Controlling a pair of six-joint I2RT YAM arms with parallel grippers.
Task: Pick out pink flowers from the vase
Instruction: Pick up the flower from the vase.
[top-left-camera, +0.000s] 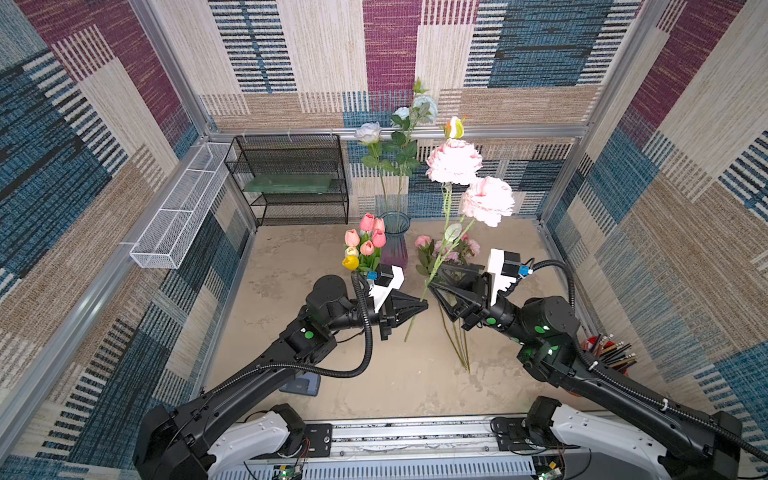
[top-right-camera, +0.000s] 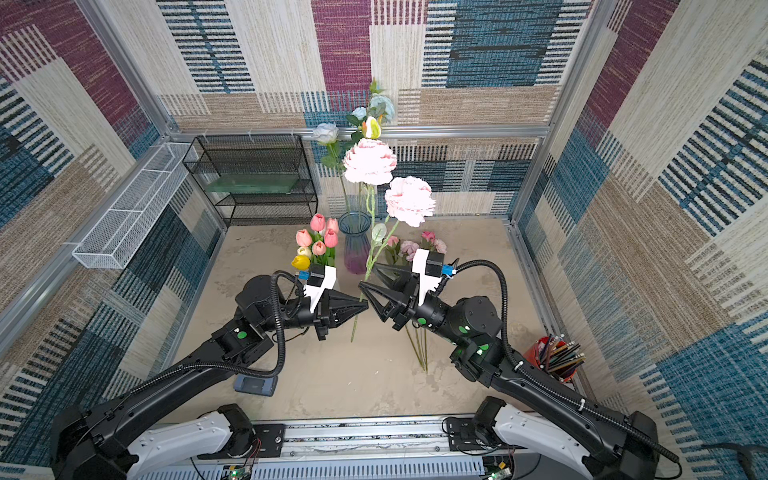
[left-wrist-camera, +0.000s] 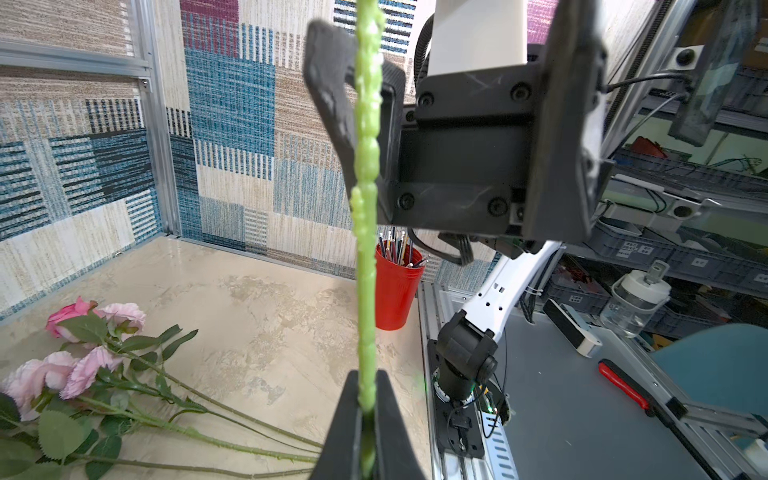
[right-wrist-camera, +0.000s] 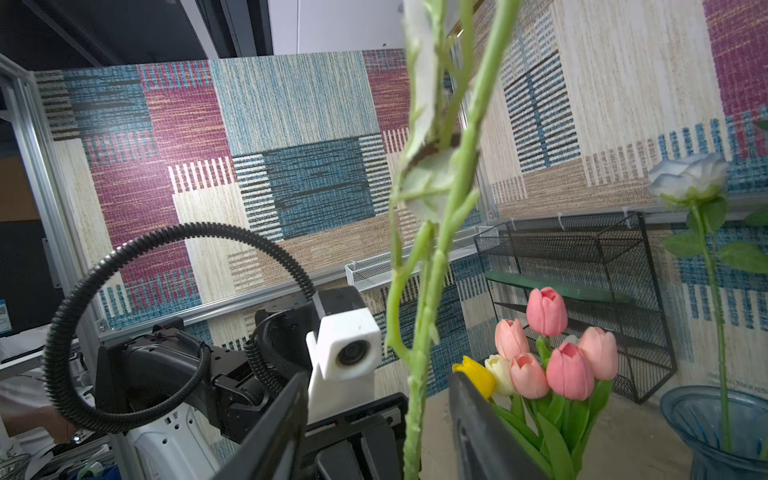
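Above the surface (top-left-camera: 374, 395), the left tool (top-left-camera: 426, 307) pinches the pale-pink peony stem (top-left-camera: 412, 326) tight; the right tool (top-left-camera: 435, 276) stands with jaws apart around it.

A blue-to-purple glass vase (top-left-camera: 395, 239) stands toward the back of the table (top-left-camera: 291, 270), with pale blue-white roses (top-left-camera: 368, 133) rising tall from it. Just left of the vase sits a tulip bunch (top-left-camera: 365, 245); just right of it, pink flowers (top-left-camera: 446, 249) lie flat. In front of the vase the left gripper (top-left-camera: 424, 306) pinches a peony stem (top-left-camera: 447, 199), jaws closed, its two pale-pink blooms (top-left-camera: 453, 162) aloft. The right gripper (top-left-camera: 436, 276) has its jaws apart around that stem
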